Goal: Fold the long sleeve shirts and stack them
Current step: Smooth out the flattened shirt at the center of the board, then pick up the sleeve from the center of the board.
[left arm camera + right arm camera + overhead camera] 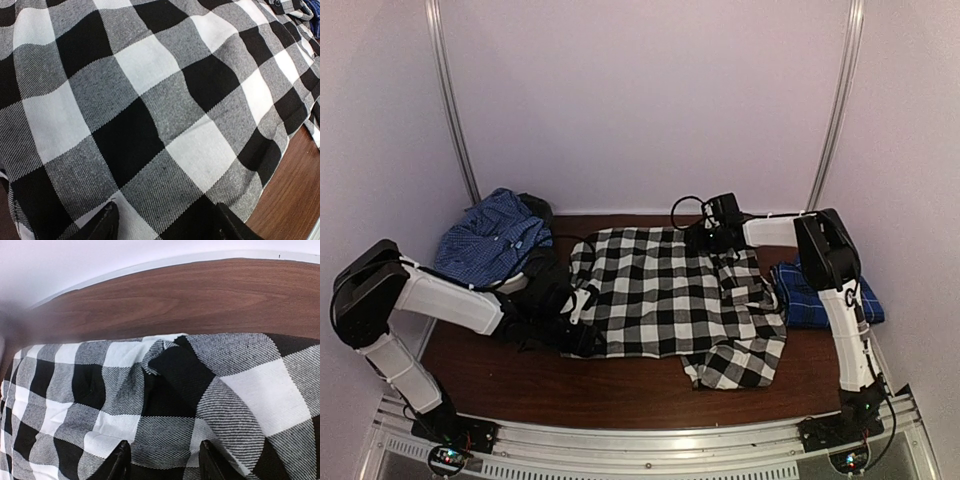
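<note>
1. I see the brown table carrying everything.
2. The check shirt lies spread across the table's middle, with a sleeve bunched at its near right corner.
3. A crumpled blue shirt is heaped at the far left. A folded blue shirt lies at the right, just beside the check shirt.
4. My left gripper sits over the check shirt's left side, fingers spread, cloth flat between them.
5. My right gripper is at the check shirt's far edge, fingers apart around a fold. I can't tell whether it pinches.

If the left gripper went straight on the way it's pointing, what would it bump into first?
Most likely the black-and-white check shirt, which fills the view right ahead of the left gripper. How near it is, I can't tell.
</note>
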Controlling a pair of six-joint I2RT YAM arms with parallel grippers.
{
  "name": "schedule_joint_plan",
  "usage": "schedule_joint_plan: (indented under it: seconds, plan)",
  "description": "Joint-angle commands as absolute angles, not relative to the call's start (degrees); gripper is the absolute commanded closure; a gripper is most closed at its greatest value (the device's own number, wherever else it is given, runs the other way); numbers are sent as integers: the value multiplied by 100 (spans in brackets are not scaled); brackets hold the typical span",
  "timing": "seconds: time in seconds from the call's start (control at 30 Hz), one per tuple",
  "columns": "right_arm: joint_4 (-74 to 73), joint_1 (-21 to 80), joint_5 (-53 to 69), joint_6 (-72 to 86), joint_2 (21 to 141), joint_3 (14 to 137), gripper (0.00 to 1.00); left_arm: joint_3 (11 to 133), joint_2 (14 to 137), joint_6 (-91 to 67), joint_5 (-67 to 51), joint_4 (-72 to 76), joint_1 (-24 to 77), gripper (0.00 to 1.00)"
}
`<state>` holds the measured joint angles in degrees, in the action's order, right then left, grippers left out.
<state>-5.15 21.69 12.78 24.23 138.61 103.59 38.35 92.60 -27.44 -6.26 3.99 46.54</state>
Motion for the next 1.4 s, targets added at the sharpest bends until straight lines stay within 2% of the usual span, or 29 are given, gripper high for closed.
schedule_joint_plan:
  seconds: [0.0, 0.13, 0.2, 0.3, 0.4, 0.5, 0.77, 0.87, 1.03, 1.37]
  plan:
    - [-985, 1936, 790, 2488, 14097, 10620, 52, 3484, 9220, -3012, -383, -615, 4692, 34]
    - [-824, 1881, 1019, 2379, 13877, 10417, 52, 3628, 9078, -2921, -412, -609, 4689, 33]
    - [-638, 1890, 1507, 2256, 13662, 10224, 51, 3859, 9108, -2817, -470, -586, 4693, 31]
    - [-475, 1934, 2205, 2033, 13186, 9866, 48, 4356, 9210, -2674, -530, -525, 4690, 27]
    - [-566, 2057, 2299, 1718, 12506, 9397, 41, 4784, 9303, -2593, -593, -433, 4693, 23]
    - [-730, 2083, 1975, 1585, 11710, 8747, 37, 5150, 9333, -2554, -540, -458, 4693, 19]
    - [-1929, 2038, -80, 1378, 10124, 7275, 34, 5971, 9301, -2663, -127, -715, 4693, 9]
    - [-2186, 1919, -285, 1408, 9845, 6929, 34, 6228, 9332, -2690, 58, -870, 4693, 6]
    - [-2352, 1714, 54, 1415, 9761, 6539, 36, 6354, 9288, -2705, 60, -950, 4693, 5]
    - [-2138, 1652, 690, 1481, 9841, 6029, 48, 6199, 9289, -2838, -217, -938, 4689, 5]
